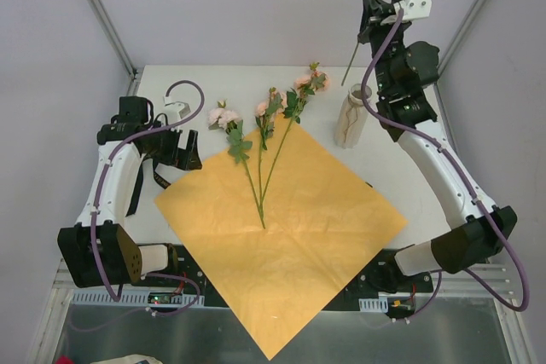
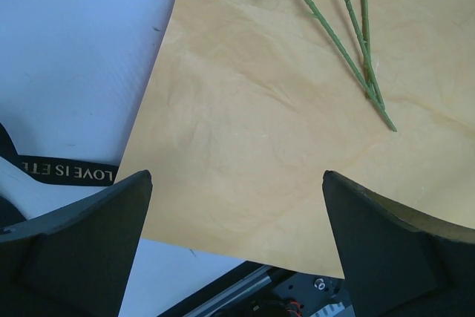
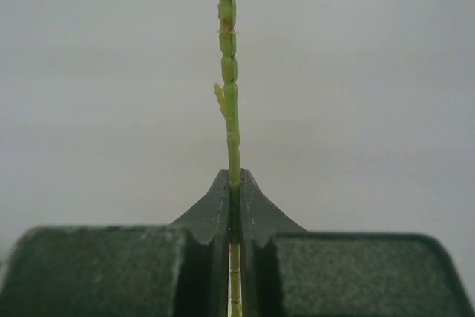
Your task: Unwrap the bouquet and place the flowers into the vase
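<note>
The bouquet lies unwrapped: the orange paper (image 1: 281,236) is spread flat, with three pink roses (image 1: 271,108) on long stems across its far corner. High above the pale bottle-shaped vase (image 1: 352,117), my right gripper (image 1: 368,19) is shut on the green stem (image 3: 231,109) of a fourth flower. That stem hangs down to the left of the vase mouth, and its bloom is cut off by the top of the frame. My left gripper (image 2: 237,243) is open and empty over the paper's left edge (image 2: 223,183). The black printed ribbon (image 2: 67,172) lies beside it.
The paper's near corner overhangs the table's front edge (image 1: 264,338). White walls close in the back and the sides. Bare white table (image 1: 213,83) shows behind the roses.
</note>
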Motion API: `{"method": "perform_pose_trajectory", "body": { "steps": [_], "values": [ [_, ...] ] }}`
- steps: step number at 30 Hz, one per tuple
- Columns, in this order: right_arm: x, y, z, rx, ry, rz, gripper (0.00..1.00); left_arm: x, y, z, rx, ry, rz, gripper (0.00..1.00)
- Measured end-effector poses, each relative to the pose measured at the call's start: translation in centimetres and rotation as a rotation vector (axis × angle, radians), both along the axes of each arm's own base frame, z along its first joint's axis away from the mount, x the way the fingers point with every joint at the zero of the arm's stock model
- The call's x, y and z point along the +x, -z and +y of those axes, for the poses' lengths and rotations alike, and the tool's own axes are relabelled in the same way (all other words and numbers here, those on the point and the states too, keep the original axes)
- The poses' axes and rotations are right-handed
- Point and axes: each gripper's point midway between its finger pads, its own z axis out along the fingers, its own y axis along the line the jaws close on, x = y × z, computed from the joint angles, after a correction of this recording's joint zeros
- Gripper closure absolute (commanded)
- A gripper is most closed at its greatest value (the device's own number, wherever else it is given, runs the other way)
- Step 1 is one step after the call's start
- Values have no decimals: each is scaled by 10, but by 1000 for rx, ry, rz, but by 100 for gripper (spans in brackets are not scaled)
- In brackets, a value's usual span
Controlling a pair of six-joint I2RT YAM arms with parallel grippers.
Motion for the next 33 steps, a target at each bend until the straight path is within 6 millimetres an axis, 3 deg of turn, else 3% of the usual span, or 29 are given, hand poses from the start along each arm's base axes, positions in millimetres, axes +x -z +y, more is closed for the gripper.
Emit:
{"method": "perform_pose_trajectory", "body": {
  "steps": [7,12,21,33],
  "values": [
    [11,51,-29,-49,102,73,99,-2,-2,2,15,-5,-11,1],
    [17,64,-44,-52,138,97,99,-6,2,3,22,-1,-4,1],
    [16,57,-67,21,155,89,99,-7,5,3,27,7,-1,1],
    [6,30,-92,181,109,45,99,-8,6,3,27,9,1,1]
  ]
}}
